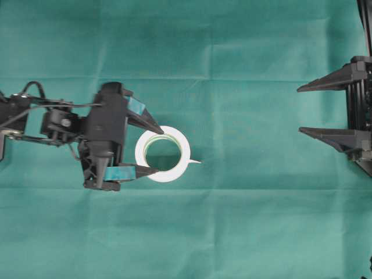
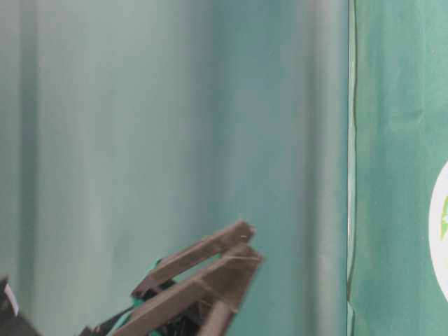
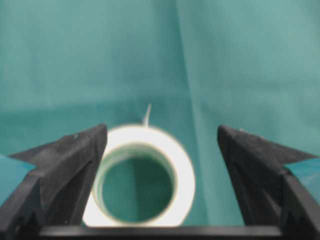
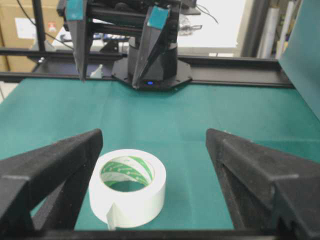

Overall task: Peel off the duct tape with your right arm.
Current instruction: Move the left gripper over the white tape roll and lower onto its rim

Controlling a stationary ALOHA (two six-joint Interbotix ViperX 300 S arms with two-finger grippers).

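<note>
On the green cloth (image 1: 232, 232) near the middle of the table we see the duct tape (image 1: 174, 172) lying flat, a wide white roll with a pale greenish core printed in green, its hole facing up. A short loose strip end (image 1: 195, 161) sticks out from its right side, pointed and thin. The cloth is smooth, with faint fold lines. Our left gripper (image 1: 160, 149) hangs over the roll's left edge, its teal-padded black fingers spread wide and holding nothing; whether they touch the roll we cannot tell. Far to the right, well apart from the tape, our right gripper (image 1: 302, 109) waits with plain black pointed fingers wide apart and bare.
</note>
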